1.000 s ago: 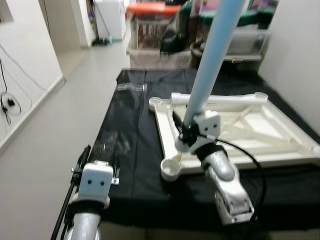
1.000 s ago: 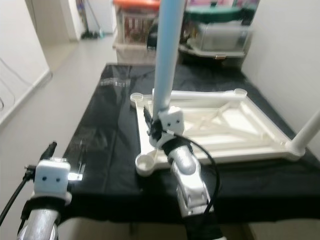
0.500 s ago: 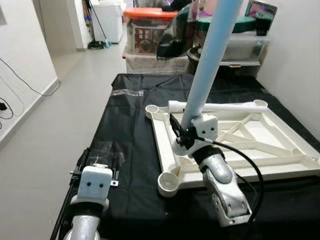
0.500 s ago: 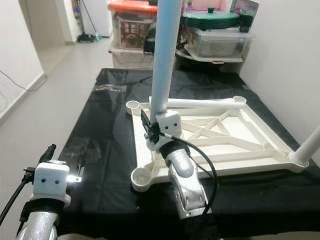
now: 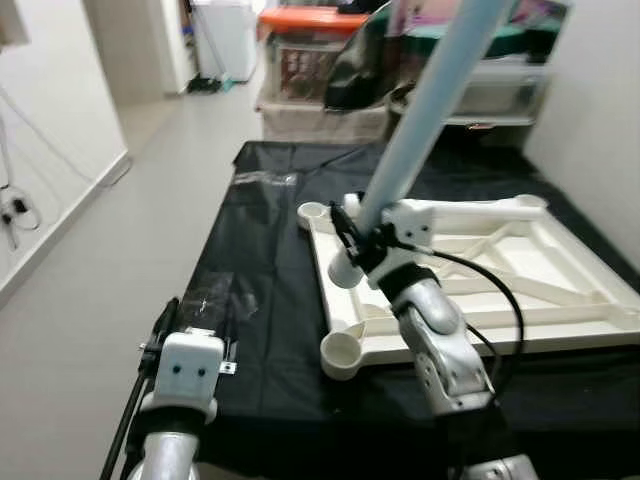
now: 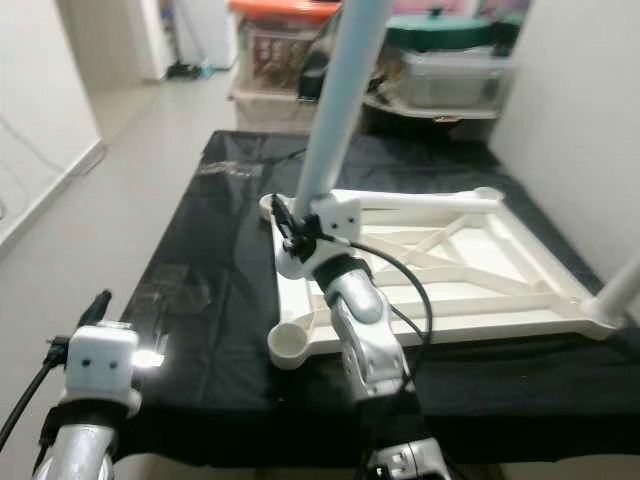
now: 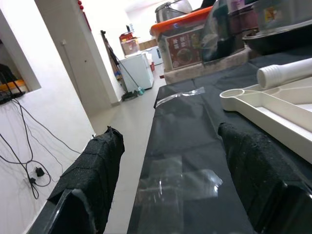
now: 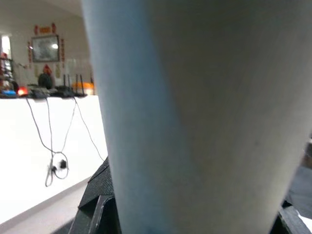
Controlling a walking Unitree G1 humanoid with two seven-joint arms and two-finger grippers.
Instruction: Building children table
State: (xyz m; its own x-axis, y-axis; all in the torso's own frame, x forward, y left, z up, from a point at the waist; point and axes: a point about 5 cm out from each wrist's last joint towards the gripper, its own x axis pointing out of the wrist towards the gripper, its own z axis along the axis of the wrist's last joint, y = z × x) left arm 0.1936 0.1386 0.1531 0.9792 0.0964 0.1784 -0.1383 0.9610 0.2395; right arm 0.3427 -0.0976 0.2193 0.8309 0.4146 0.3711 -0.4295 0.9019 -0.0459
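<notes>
Black sheeting covers the bench point(image 5: 265, 250), and the white children's table top point(image 5: 520, 270) lies upside down on it, ribs up, toward the robot's right half of the bench. Round leg sockets at its corners: near-left socket point(image 5: 343, 352) is empty, far-left socket point(image 5: 313, 211) also empty. One white leg point(image 5: 480, 208) lies flat along the far edge of the table top; another leg point(image 6: 622, 288) stands at the near-right corner. Right gripper point(image 5: 352, 243) sits over the table top's left rail, between the two left sockets, jaws closed on the pale blue leg point(image 5: 425, 110) near its lower end. That leg tilts up and away to the robot's right, running out of the top of the head views; its bottom end looks just above the left rail, though contact is hard to judge from the blur. Right wrist view is mostly the blue leg's surface up close. Left gripper point(image 7: 170, 180) hovers low over the bench's near-left area, jaws spread wide and empty, with a crinkled clear plastic wrapper point(image 7: 180, 181) on the sheeting between the fingers point(image 7: 95, 170). Storage bins point(image 5: 315, 55) sit on a cloth-covered stand beyond the bench.
</notes>
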